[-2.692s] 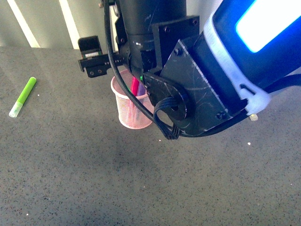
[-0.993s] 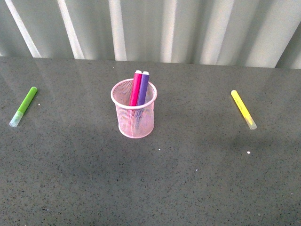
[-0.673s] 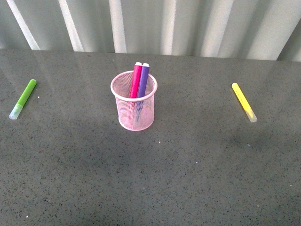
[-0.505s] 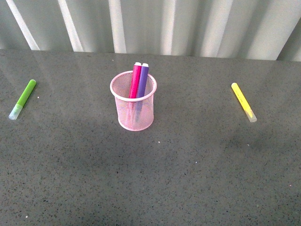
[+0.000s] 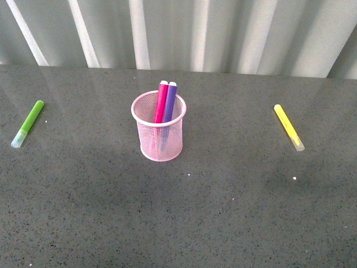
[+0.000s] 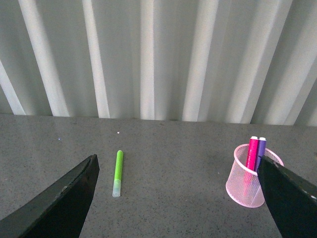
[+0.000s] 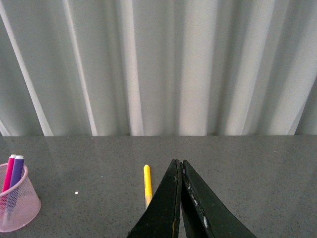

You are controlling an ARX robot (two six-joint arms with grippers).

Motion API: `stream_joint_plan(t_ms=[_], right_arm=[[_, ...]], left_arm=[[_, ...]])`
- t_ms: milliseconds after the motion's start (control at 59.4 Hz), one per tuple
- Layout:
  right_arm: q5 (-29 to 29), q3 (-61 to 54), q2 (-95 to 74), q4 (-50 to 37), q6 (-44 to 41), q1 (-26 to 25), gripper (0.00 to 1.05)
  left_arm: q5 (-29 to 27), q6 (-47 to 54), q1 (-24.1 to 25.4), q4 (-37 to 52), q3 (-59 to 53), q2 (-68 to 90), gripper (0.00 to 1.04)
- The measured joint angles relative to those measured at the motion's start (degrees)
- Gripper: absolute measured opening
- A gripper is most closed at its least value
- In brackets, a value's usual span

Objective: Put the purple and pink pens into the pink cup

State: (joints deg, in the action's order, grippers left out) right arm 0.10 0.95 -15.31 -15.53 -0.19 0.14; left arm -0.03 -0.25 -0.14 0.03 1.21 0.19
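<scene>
— Where are the pens?

— Both stand in the pink cup, leaning side by side against its far rim, ends poking above it. The pink pen touches the purple pen. The cup sits upright on the grey bench.

— And your left gripper?

— My left gripper is spread wide, holding nothing. Its two dark fingers frame the wrist view. The cup lies ahead of it, just beside the right-hand finger, which covers part of its rim. A lime-green marker lies flat on the bench ahead, between the fingers, closer to the other one and well apart from the cup.

— The right one?

— My right gripper has its fingers pressed together, nothing between them. A yellow marker lies on the bench just ahead of the tips, its near end hidden behind them. The cup is well off to my left of this gripper, both pens showing in it.

— Either arm visible from the front?

— No; only the cup, the green marker and the yellow marker show.
</scene>
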Motion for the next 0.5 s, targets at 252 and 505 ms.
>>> stream_joint_plan(t_ms=[252, 505], right_arm=[[0.0, 0.0, 4.07, 4.07, 0.0, 0.0, 0.03], [0.0, 0.02, 14.71, 15.17, 0.02, 0.0, 0.03]], left_arm=[[0.0, 0.0, 0.0, 0.0, 0.0, 0.0, 0.98], [0.0, 0.0, 0.0, 0.0, 0.0, 0.0, 0.98]])
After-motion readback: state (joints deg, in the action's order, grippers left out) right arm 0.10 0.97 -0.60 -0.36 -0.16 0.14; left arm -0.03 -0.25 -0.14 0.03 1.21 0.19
